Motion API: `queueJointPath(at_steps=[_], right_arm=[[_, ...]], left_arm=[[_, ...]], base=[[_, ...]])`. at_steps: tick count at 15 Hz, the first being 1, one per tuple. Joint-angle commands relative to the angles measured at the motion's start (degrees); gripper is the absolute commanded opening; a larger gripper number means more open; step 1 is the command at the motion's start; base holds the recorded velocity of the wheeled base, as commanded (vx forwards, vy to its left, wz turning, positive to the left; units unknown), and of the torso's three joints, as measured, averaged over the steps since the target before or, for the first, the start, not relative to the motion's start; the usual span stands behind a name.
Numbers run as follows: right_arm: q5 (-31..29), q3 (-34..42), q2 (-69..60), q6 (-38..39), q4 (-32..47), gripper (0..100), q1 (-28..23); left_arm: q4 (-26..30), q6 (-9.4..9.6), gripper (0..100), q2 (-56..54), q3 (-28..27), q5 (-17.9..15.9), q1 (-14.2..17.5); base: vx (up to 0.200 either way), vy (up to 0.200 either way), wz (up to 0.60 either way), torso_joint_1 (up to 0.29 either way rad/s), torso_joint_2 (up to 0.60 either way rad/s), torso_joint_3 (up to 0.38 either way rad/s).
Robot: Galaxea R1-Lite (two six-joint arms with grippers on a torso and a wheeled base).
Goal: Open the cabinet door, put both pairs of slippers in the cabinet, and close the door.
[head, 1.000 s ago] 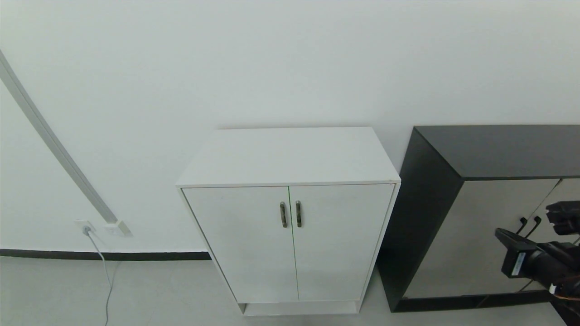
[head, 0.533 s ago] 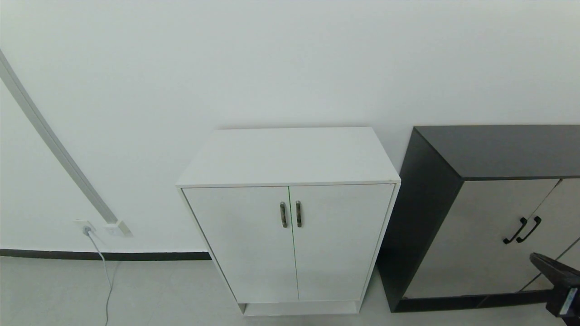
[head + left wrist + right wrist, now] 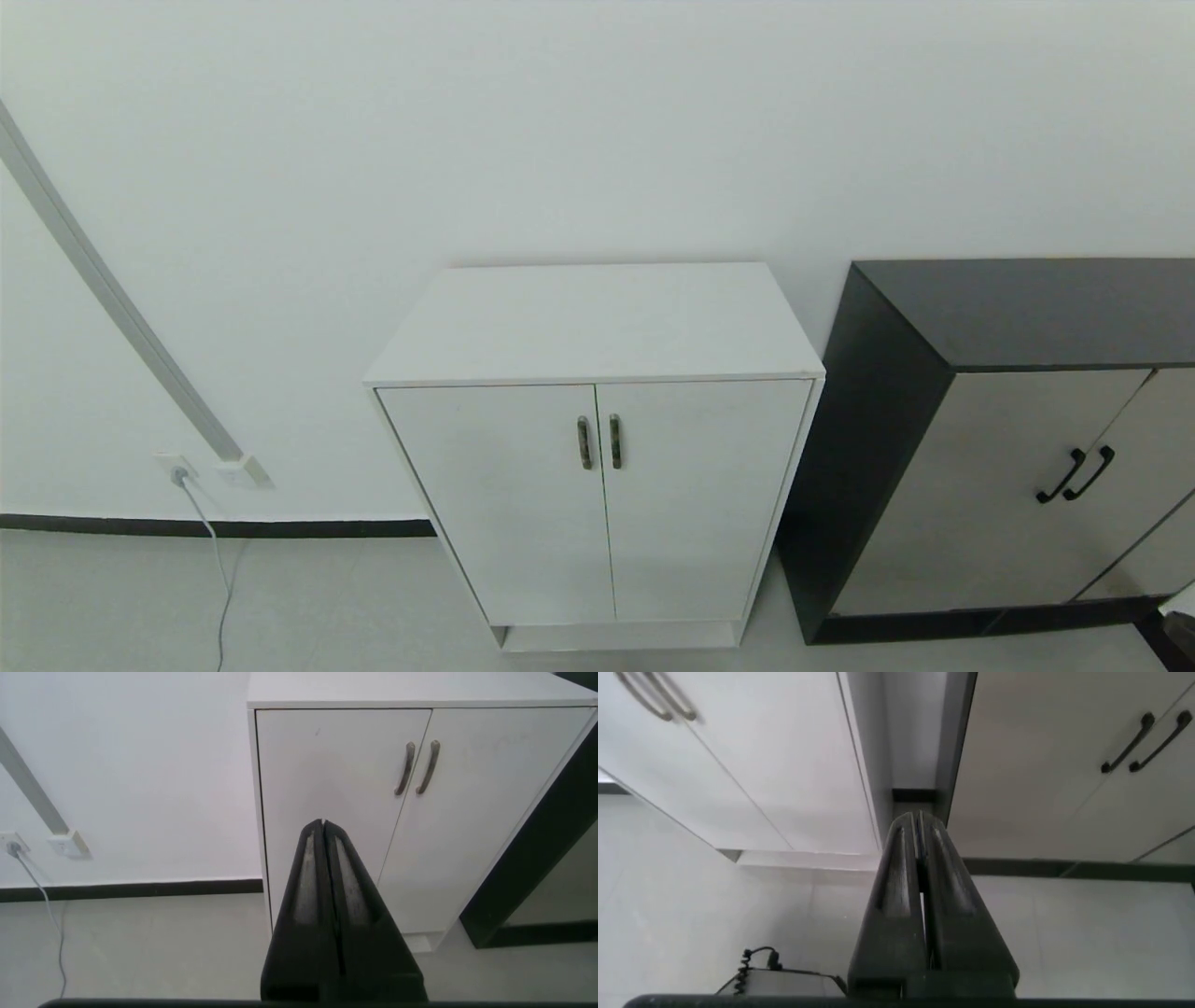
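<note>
Meanwhile, the right end effector had withdrawn from before the black cabinet; its fingers, like those of the left end effector, were pressed together. The white cabinet stood shut against the wall.

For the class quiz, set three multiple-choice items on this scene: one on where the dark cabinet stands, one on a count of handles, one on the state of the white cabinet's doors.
1. Where does the dark cabinet stand, taken from the white cabinet?
A. To the robot's left of it.
B. To the robot's right of it.
C. On top of it.

2. How many handles do the white cabinet's doors carry?
A. One.
B. Two.
C. Four.

3. How are those doors?
A. Both shut.
B. One ajar.
C. Both wide open.

Answers:
1 B: the head view shows it beside the white cabinet's right flank.
2 B: one handle sits on each door, by the middle seam.
3 A: both fronts lie flush, with no interior showing.
</note>
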Motion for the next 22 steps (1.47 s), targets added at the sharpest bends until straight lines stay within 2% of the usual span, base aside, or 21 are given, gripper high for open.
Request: queueJointPath(at_steps=[1,5,11,17,22], right_arm=[[0.0,0.0,-7.6,0.1,3.5,0,0.1],[-0.3,0.1,-16.9,1.1,12.1,0,0.1],[-0.3,0.3,-18.8,1.1,12.7,0,0.1],[0.0,0.0,-26.5,0.9,24.6,0,1.6],[0.1,-0.4,-27.1,0.7,25.4,0,4.0]], left_arm=[[0.0,-0.02,0,0.0,0.0,0.0,0.0],[0.0,-0.02,0,0.0,0.0,0.0,0.0],[0.0,-0.02,0,0.0,0.0,0.0,0.0],[0.0,0.07,0,0.0,0.0,-0.1,0.0],[0.0,0.07,0,0.0,0.0,-0.1,0.0]], base=[[0.000,0.000,0.00,0.000,0.00,0.000],[0.000,0.000,0.00,0.000,0.00,0.000],[0.000,0.000,0.00,0.000,0.00,0.000],[0.000,0.000,0.00,0.000,0.00,0.000],[0.000,0.000,0.00,0.000,0.00,0.000]])
